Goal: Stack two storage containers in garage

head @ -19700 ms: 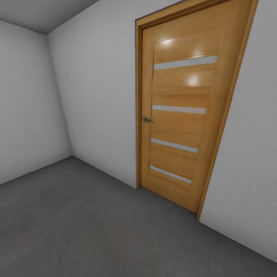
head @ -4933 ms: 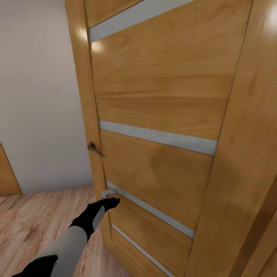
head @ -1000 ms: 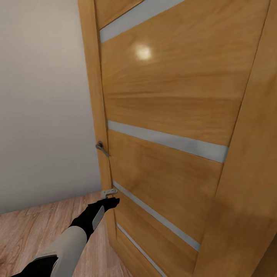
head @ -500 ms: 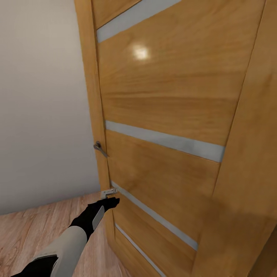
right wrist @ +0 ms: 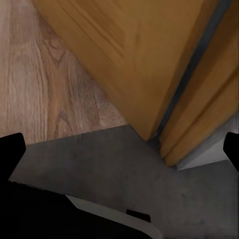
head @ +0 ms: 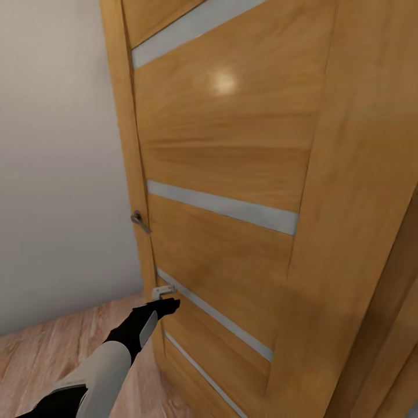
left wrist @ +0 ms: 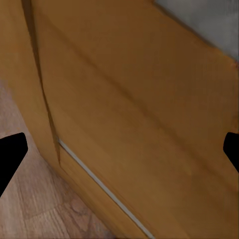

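A: We stand close to the door (head: 232,174), orange-brown wood crossed by pale grey strips. It hangs ajar, its free edge toward our left with the handle (head: 139,221) on it.

B: Our left gripper (head: 164,292) reaches out at that edge, below the handle. We cannot tell touching from just short.

A: In the left wrist view the fingertips (left wrist: 11,154) sit at opposite borders, door panel between them. We note the fingers spread wide, holding nothing.

B: The right wrist view reads the same: dark fingertips (right wrist: 12,149) far apart, nothing between them. Spread, empty.

A: Under the door's foot, light wood planks (right wrist: 45,74) meet the floor (right wrist: 114,174), dark grey concrete. The planks run on the beige wall's (head: 58,145) side of the door.

B: So the concrete floor lies below the right fingers, apart from them. A white and black part of our own body (right wrist: 74,219) shows there too.
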### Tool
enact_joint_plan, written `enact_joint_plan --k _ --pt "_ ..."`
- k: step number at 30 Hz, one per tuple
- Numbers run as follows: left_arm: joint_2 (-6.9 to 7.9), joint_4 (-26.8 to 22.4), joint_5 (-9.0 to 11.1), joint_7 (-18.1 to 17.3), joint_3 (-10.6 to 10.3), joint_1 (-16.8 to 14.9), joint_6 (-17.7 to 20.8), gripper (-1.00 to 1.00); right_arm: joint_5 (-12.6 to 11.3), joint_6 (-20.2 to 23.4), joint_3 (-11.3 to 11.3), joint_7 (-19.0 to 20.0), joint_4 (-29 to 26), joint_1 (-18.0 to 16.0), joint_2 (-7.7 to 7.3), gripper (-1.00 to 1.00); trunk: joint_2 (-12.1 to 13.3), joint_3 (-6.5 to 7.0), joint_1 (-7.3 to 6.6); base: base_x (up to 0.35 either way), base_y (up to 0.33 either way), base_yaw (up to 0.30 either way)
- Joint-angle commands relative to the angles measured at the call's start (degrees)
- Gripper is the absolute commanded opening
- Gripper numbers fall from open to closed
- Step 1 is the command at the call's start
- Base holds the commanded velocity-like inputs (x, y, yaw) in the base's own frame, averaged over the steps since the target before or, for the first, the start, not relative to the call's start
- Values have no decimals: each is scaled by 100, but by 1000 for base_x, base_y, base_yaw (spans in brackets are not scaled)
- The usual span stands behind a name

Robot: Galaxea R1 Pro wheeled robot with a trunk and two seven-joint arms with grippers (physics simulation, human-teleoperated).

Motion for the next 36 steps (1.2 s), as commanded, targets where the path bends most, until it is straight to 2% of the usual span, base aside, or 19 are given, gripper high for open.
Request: enact_joint_plan --k 1,10,32,36 --pt "-11 -15 111 -32 8 -2 33 100 48 -19 -36 -12 8 -4 -2 100 -3 -4 0 0 0 -272" --pt "-11 -16 111 -32 8 3 34 100 48 -19 -36 -12 8 -4 -2 100 -3 -4 0 0 0 -236" --pt "-16 -14 111 -32 -1 -3 41 100 41 -19 -46 -27 8 -4 -2 100 -3 -4 0 0 0 -8" --pt "-5 -16 111 -32 5 2 41 100 39 -19 -53 -30 8 -4 -2 100 -3 -4 0 0 0 -144"
